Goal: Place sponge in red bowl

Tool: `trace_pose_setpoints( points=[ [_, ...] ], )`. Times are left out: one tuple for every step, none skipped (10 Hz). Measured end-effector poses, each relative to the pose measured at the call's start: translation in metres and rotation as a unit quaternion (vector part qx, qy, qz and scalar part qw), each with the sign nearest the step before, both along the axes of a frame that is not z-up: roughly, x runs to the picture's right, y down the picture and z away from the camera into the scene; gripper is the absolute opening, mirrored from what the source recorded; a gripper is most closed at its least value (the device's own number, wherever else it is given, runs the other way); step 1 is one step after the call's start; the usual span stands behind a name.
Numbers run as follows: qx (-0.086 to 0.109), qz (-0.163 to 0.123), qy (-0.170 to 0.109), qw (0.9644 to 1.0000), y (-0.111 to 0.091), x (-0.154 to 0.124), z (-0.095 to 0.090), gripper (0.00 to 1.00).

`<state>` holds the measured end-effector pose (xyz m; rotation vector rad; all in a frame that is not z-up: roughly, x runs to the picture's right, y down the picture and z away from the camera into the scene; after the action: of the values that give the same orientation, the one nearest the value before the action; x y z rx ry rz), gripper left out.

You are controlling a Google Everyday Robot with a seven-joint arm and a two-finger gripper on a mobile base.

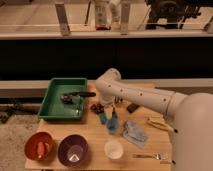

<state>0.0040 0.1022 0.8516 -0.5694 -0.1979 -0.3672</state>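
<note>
- Step in hand, by judgement: the grasp. The gripper [107,117] was low over mid-counter [95,134], right at a teal-blue lump taken to be the sponge [112,125]. The two ran together, so contact versus just above couldn't be called.
- Grip state: wide open, not clamped on the sponge.
- The sponge was not in the red bowl [29,150]. The bowl sat at the counter's near-left corner, about 8 o'clock from the gripper and well apart. Something orange already lay in it.
- Next move called for securing the sponge, lifting clear, carrying it toward 8 o'clock and releasing it over the bowl.
- In the way: the purple bowl [67,145], just beside the red bowl at its 3 o'clock, sat on the straight path. The carry would need height over its rim.
- The white cup [114,149] was near, at 6 o'clock from the gripper. A low swing could clip it.
- Off the route:
  - the green tray [59,107] at 10 o'clock, with a dark tool [76,95] in it
  - dark red bits [95,106] at 9 o'clock
  - a blue packet [135,132] at 4 o'clock
  - a black block [132,107] at 2 o'clock
- The arm [140,96] reached in from 3 o'clock.
</note>
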Motion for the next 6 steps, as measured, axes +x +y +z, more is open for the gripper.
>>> trace_pose_setpoints(
  points=[
    [-0.001,0.003,-0.001,1.0,0.0002,0.0,0.0014,0.8],
    [0.0,0.008,-0.002,1.0,0.0003,-0.0001,0.0031,0.8],
    [0.0,0.009,-0.003,1.0,0.0,-0.0001,0.0033,0.8],
    [-0.001,0.009,-0.002,1.0,-0.0002,0.0005,0.0019,0.8],
    [-0.002,0.009,-0.001,1.0,-0.0002,0.0013,0.0009,0.8],
    [-0.002,0.008,-0.001,1.0,0.0,0.0014,0.0006,0.8]
  ],
)
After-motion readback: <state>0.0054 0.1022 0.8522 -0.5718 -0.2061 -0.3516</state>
